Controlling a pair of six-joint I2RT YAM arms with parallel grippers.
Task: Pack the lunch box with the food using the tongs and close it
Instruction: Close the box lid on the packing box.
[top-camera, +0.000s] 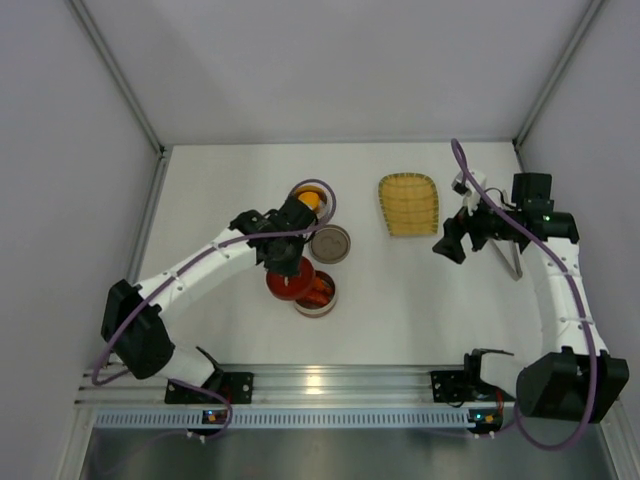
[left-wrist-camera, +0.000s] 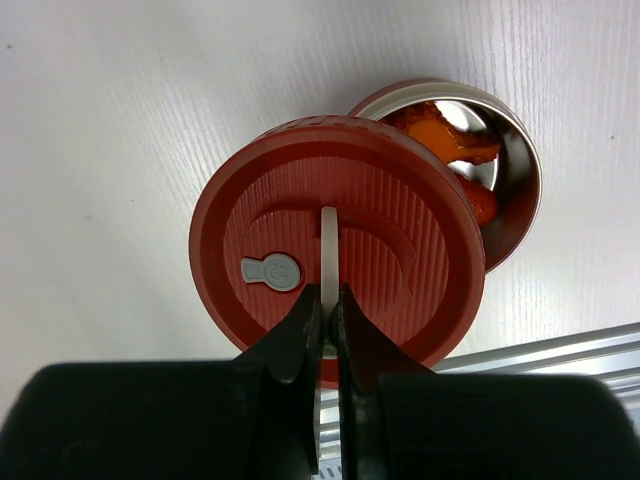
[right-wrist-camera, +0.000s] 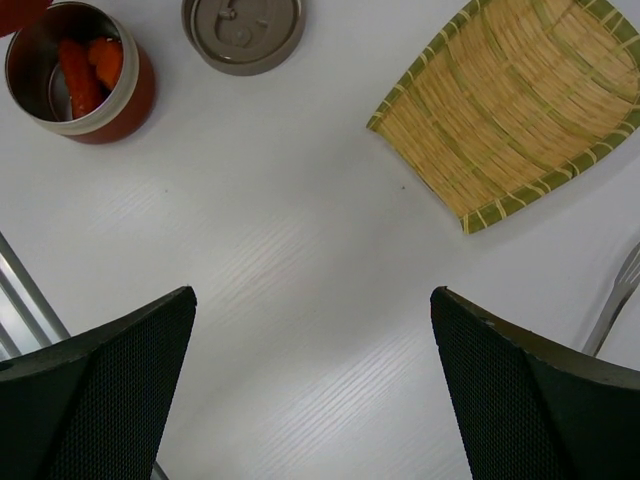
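Closing is the step in hand, I judge. My left end effector (left-wrist-camera: 328, 310) is clamped on the pale strap handle (left-wrist-camera: 329, 245) of the red lid (left-wrist-camera: 410, 240). The lid overlaps the open lunch box tin (left-wrist-camera: 522, 170) at upper right of the left wrist view, with the food (left-wrist-camera: 445, 135) inside. Next I must centre the lid over the rim and lower it level. My right end effector (right-wrist-camera: 312, 380) gapes empty, and the tongs (right-wrist-camera: 612, 300) lie at that frame's right edge. No writing is legible.
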